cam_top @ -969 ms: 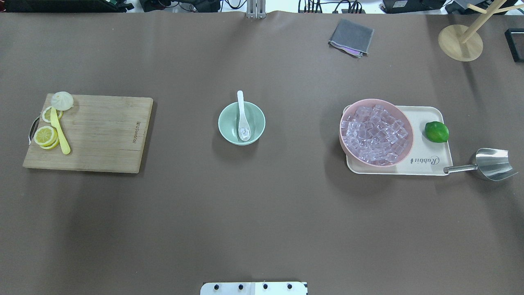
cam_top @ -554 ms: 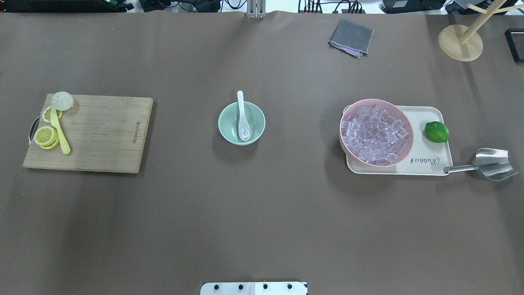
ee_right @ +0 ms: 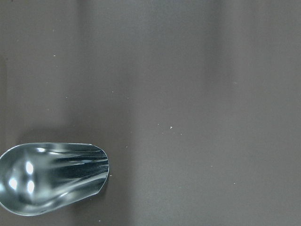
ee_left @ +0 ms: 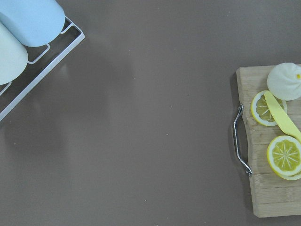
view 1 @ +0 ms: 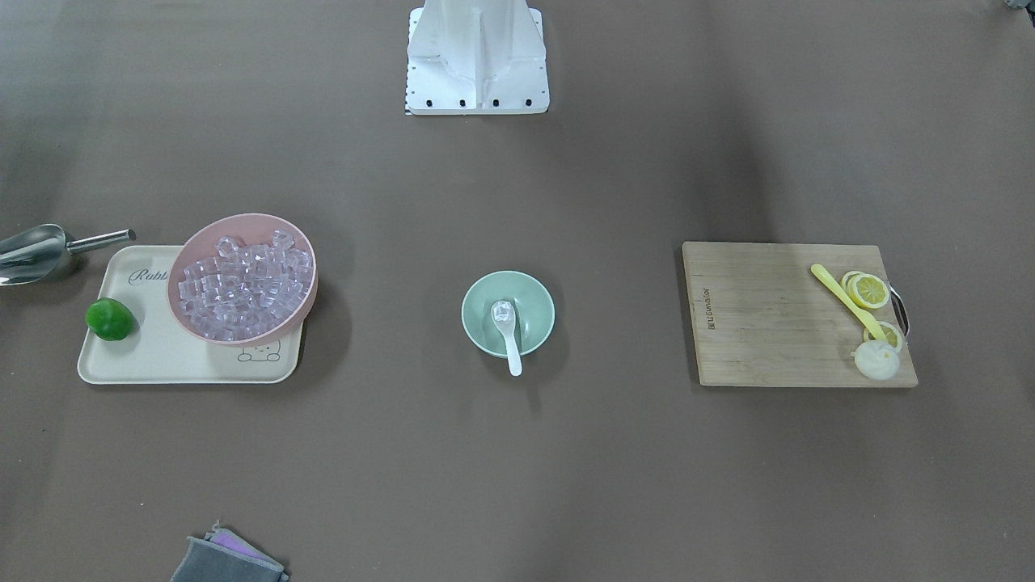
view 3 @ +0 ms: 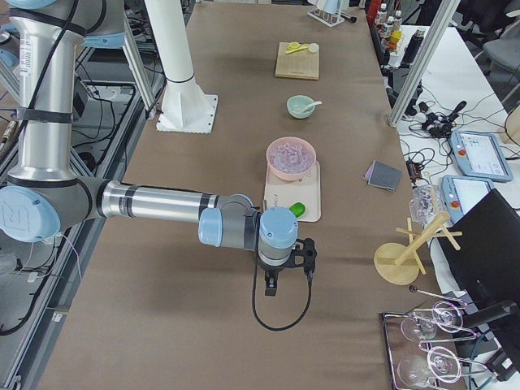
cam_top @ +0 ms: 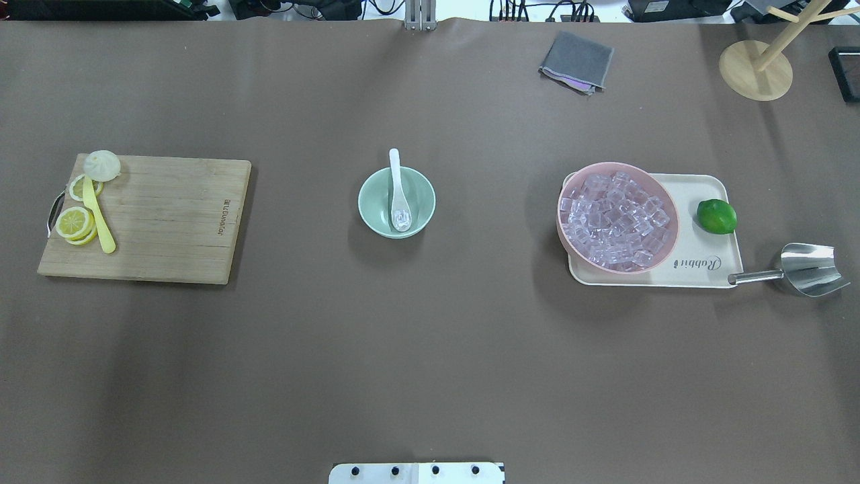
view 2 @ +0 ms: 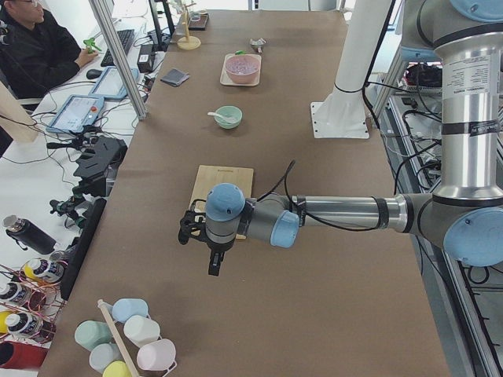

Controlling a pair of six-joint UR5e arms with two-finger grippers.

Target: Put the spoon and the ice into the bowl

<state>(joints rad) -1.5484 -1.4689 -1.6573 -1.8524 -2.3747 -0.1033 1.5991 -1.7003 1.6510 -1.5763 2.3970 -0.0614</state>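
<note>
The mint-green bowl point(cam_top: 368, 202) stands at the table's middle; it also shows in the front-facing view point(view 1: 535, 303). The white spoon point(cam_top: 394, 173) lies in it, scoop down in the bowl, handle resting over the far rim. One clear ice cube point(cam_top: 402, 218) sits in the spoon's scoop; it shows in the front-facing view too point(view 1: 502, 311). My left gripper point(view 2: 214, 265) hangs past the cutting board's end, and my right gripper point(view 3: 272, 284) hangs past the tray's end. Both show only in the side views, so I cannot tell whether they are open or shut.
A pink bowl point(cam_top: 563, 232) full of ice stands on a cream tray point(cam_top: 705, 269) with a lime point(cam_top: 716, 216); a steel scoop point(cam_top: 806, 269) lies beside it. A cutting board point(cam_top: 168, 218) on the left holds lemon slices and a yellow knife point(cam_top: 99, 218). A grey cloth point(cam_top: 576, 60) lies at the back.
</note>
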